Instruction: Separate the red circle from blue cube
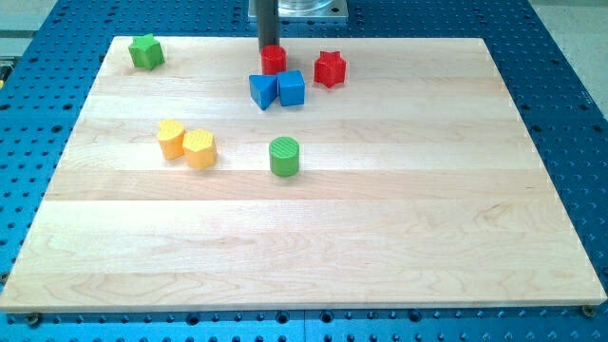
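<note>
The red circle (274,61) sits near the view's top middle of the wooden board (304,237). The blue cube (292,87) lies just below and right of it, close or touching. A blue triangular block (262,91) touches the cube's left side. My tip (269,47) stands at the red circle's upper left edge, touching it or nearly so, on the side away from the blue cube.
A red star block (330,68) lies right of the red circle. A green star block (146,51) is at the top left. Two yellow blocks (172,139) (199,149) sit at mid-left, with a green cylinder (284,156) to their right.
</note>
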{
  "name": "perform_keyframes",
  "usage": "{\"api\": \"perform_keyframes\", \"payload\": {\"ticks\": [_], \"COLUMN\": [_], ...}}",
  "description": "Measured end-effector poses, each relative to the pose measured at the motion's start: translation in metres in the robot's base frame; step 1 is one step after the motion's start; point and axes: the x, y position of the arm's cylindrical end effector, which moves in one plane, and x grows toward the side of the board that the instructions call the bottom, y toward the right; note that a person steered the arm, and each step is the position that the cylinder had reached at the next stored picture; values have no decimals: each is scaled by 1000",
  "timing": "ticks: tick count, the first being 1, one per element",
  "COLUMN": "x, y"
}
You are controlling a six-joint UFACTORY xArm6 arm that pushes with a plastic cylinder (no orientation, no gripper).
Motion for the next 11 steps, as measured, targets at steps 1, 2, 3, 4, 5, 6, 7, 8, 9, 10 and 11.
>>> {"api": "perform_keyframes", "payload": {"ticks": [1, 2, 3, 4, 5, 6, 7, 8, 9, 10, 11], "x": [18, 32, 19, 59, 106, 139, 147, 142, 101, 93, 101], "y": [36, 46, 19, 56, 110, 100, 53, 30, 32, 35, 52]}}
